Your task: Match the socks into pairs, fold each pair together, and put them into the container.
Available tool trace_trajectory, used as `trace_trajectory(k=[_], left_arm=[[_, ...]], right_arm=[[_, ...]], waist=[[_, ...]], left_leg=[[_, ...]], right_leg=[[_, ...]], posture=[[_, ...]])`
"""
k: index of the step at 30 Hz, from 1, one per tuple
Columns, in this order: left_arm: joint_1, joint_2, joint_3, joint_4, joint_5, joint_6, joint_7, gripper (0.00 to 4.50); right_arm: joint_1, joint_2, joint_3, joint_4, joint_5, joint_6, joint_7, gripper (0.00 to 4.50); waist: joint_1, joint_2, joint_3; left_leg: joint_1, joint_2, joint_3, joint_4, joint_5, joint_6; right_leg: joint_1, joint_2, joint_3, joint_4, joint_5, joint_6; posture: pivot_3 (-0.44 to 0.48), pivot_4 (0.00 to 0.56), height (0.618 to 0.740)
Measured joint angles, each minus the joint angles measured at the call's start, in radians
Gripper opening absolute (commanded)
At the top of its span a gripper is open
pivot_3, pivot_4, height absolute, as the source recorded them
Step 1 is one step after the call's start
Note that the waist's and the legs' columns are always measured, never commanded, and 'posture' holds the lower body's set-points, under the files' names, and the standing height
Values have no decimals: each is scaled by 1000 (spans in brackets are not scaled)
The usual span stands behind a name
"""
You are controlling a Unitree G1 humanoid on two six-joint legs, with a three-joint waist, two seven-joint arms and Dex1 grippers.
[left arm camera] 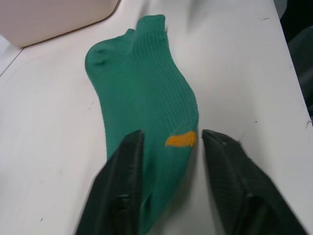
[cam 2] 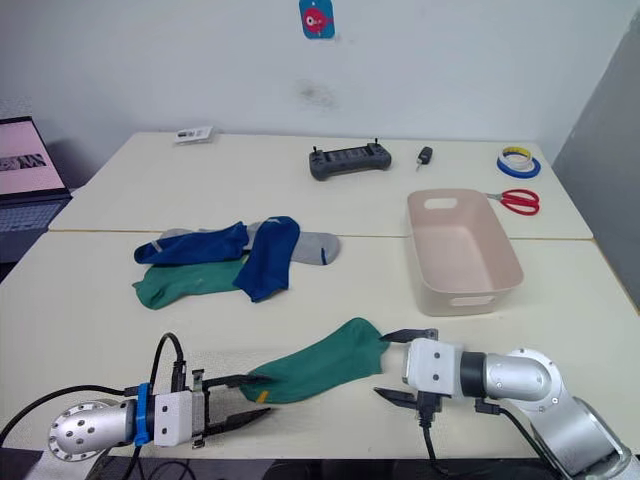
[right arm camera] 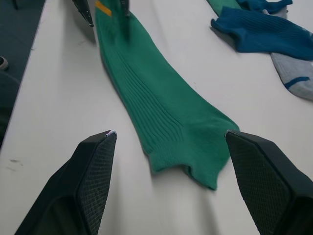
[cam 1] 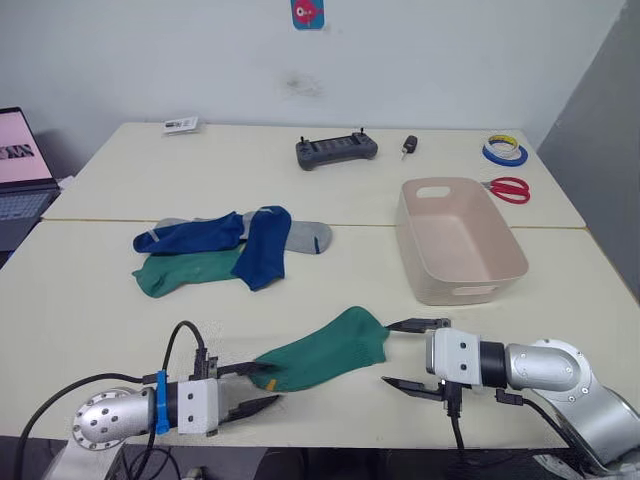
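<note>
On the table (cam 1: 90, 290) we see the bin (cam 1: 458, 240) empty at our right, well apart from the sock pile (cam 1: 225, 250) of blue, grey and green at centre left. A lone green sock (cam 1: 325, 350) lies flat near the front edge between our grippers. Our right gripper (cam 1: 415, 355) is spread wide at the sock's cuff end; our left gripper (cam 1: 255, 388) is open, straddling its toe end with the orange mark (left arm camera: 181, 139).

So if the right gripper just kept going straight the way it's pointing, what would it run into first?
Most likely the green sock: the right gripper is open, its fingers spread either side of the sock's near end, not yet touching it as far as the wrist view shows.
</note>
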Motion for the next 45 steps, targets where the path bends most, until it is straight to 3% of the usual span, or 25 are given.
trace_trajectory(k=[3, 9, 15, 18, 26, 27, 31, 36, 40, 45], left_arm=[[-10, 0, -18, 5, 5, -13, 4, 18], [-32, 13, -27, 30, 0, -17, 6, 18], [-35, 12, -27, 33, -7, -21, 8, 18], [-35, 12, -27, 33, -12, -25, 13, 0], [-38, 27, -27, 54, -21, -39, 2, 0], [-39, 32, -27, 55, -28, -38, -4, 0], [-52, 85, -29, 55, -98, -15, -68, 0], [-71, 236, -25, -53, -258, 255, -164, 0], [-77, 302, -17, -173, -375, 476, -176, 0], [22, 497, 94, -322, -672, 911, -186, 0]], right_arm=[[-43, -30, 23, 71, -79, -114, 20, 3814], [-123, -36, 112, 250, -252, -379, 19, 3814], [-190, 24, 161, 365, -329, -507, 3, 3814], [-194, 44, 167, 391, -341, -538, -4, 3201], [-181, 62, 176, 411, -357, -562, -4, 237], [-179, 62, 176, 410, -356, -562, -3, 41], [-160, 62, 173, 384, -316, -549, 9, 41], [-75, 5, 140, 237, -151, -424, 88, 41], [-16, -31, 94, 117, -35, -309, 115, 41], [106, -179, -2, -105, 278, 42, 150, 41]], waist=[[0, 0, 0], [0, 0, 0], [-2, 0, 0], [-1, 0, 0], [-1, 0, 0], [-1, 0, 0], [0, 0, 0], [0, 1, 1], [0, 0, 1], [-2, 0, 2]], left_leg=[[0, 0, 0, 0, 0, 0], [0, 0, 0, 0, 0, 0], [1, 0, 1, 0, 0, 0], [1, 0, 1, 0, 0, 0], [1, 0, 1, 0, 0, 0], [1, 0, 1, 0, 0, 0], [1, 0, 1, 0, 0, 0], [0, 0, 0, 0, 0, 0], [1, 1, 0, 0, 0, 0], [1, 2, -1, 0, 0, 0]], right_leg=[[0, 0, 0, 0, 0, 0], [0, 0, 0, 0, 0, 0], [0, 0, 0, 1, 0, 0], [0, 0, 0, 1, 0, 0], [0, 0, 0, 2, 0, 0], [0, 0, 0, 2, 0, 0], [0, 0, 0, 2, 0, 0], [0, 0, 0, 2, 0, 0], [1, 0, 0, 1, 0, 0], [1, 0, -1, 2, -1, -1]], posture=[[0, 150, 740], [0, 150, 740], [0, 150, 740], [0, 150, 740], [0, 150, 740], [0, 150, 740], [0, 150, 740], [0, 150, 740], [0, 150, 740], [0, 150, 740]])
